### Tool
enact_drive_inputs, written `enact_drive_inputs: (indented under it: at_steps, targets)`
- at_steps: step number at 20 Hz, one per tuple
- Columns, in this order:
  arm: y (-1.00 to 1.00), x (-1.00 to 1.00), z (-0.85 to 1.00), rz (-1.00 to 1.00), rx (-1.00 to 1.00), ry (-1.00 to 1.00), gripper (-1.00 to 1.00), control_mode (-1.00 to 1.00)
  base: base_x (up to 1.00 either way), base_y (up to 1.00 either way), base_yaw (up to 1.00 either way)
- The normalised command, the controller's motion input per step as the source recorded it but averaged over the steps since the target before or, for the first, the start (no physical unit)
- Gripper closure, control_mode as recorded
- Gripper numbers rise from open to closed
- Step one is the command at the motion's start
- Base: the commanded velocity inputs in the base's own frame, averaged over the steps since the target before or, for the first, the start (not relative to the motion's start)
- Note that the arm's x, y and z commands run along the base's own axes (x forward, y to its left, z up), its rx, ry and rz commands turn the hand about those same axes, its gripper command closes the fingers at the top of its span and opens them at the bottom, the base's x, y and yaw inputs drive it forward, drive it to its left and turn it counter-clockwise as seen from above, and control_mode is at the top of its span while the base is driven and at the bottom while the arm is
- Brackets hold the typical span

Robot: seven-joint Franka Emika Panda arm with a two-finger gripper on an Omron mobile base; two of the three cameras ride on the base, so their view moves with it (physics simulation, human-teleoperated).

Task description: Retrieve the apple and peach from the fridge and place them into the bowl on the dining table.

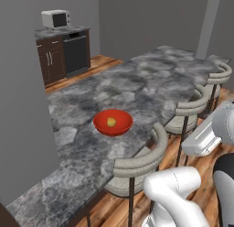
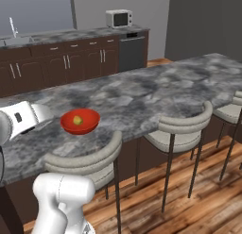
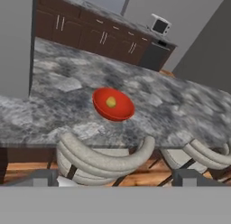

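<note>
Dining-table counter (image 1: 151,84) first: a broad slab of mottled grey stone on a dark base, stretching ahead of and beyond the jaws, with curved-back stools (image 1: 141,164) tucked along the near edge, just below and in front of them. Far past the jaws, across the room, dark brown cabinets (image 2: 61,63) carry a white microwave (image 2: 118,18).

Smaller, the red bowl (image 3: 113,104) sits on the stone straight ahead of the jaws and a little beyond the nearest stool back. It looks shallow, glossy and rigid; I'd guess it slides easily on polished stone if nudged, so fruit should be lowered in, not dropped against the rim.

Smallest, one yellowish fruit (image 3: 110,101) lies at the middle of the bowl. It is too small and blurred to say whether it is the peach or the apple. Either would be light, round and smooth-skinned, prone to rolling; best taken across its widest part, and gently if it is the softer peach.

The gripper (image 3: 115,177) stands spread wide with nothing between its fingertips (image 3: 187,177), well short of the bowl. The second fruit and the fridge I cannot place from here.
</note>
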Motion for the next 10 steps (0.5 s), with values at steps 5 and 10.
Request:
enact_drive_inputs:
  at_steps: [5, 10]
  targets:
    - [0.00, 0.00, 0.00, 0.00, 0.00, 0.00, -1.00, 1.00, -0.37, 0.05, 0.26]
    - [0.00, 0.00, 0.00, 0.00, 0.00, 0.00, -1.00, 1.00, -0.73, 0.30, 0.53]
